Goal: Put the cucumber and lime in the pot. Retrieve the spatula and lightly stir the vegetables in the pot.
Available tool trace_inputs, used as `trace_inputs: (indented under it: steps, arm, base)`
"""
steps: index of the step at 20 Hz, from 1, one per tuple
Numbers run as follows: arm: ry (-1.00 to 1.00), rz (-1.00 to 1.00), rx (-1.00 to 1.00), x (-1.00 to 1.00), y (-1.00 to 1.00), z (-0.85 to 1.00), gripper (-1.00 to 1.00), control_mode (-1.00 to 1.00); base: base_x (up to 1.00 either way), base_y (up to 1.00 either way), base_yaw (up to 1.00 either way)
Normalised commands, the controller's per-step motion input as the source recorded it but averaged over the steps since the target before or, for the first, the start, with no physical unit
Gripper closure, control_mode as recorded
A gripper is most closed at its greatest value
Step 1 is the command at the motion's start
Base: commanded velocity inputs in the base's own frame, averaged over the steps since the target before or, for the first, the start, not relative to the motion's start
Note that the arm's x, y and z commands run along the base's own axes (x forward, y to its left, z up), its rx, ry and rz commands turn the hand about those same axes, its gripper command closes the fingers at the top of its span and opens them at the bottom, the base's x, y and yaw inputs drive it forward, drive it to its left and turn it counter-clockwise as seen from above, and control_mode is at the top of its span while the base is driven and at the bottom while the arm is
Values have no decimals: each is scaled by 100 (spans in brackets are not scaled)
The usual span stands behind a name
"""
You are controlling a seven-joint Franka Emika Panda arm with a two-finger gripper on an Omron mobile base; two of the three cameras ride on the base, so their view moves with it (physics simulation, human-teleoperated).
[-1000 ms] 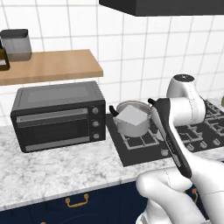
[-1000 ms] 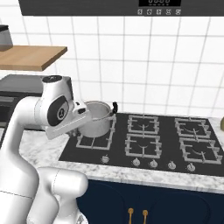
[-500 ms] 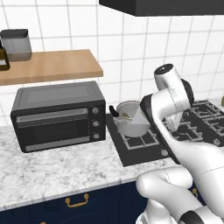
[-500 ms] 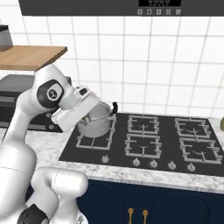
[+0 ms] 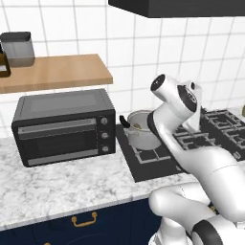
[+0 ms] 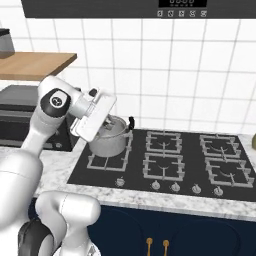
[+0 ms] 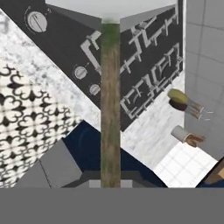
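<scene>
Holding a wooden spatula handle (image 7: 110, 109), the gripper (image 7: 110, 186) stays clamped.

Long wooden spatula handle (image 7: 110, 109) straight up mid-frame, black stovetop (image 7: 144, 65) beyond.

The pot (image 5: 142, 129) stands on the rear left burner of the cooktop (image 6: 165, 162), just right of the toaster oven (image 5: 64, 125); a vegetable piece (image 5: 137, 126) lies inside it; the arm's wrist (image 6: 92, 114) hangs just before and over it. A shelf (image 5: 52, 72) runs above the oven, bearing a jar (image 5: 18, 48); cabinets (image 5: 81, 221) sit below the counter (image 5: 62, 179).
</scene>
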Motion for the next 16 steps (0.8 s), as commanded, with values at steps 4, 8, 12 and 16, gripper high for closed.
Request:
trace_inputs:
  steps: [4,8,12,16]
  arm:
    - [9,5,-14,37,-4,15,100,-100]
    - [10,5,-7,30,0,49,100,-100]
    - [16,16,-2,40,0,43,100,-100]
    - [22,27,-19,59,0,-13,100,-100]
  base:
    - [0,0,0]
    - [0,0,0]
    - [0,0,0]
    - [0,0,0]
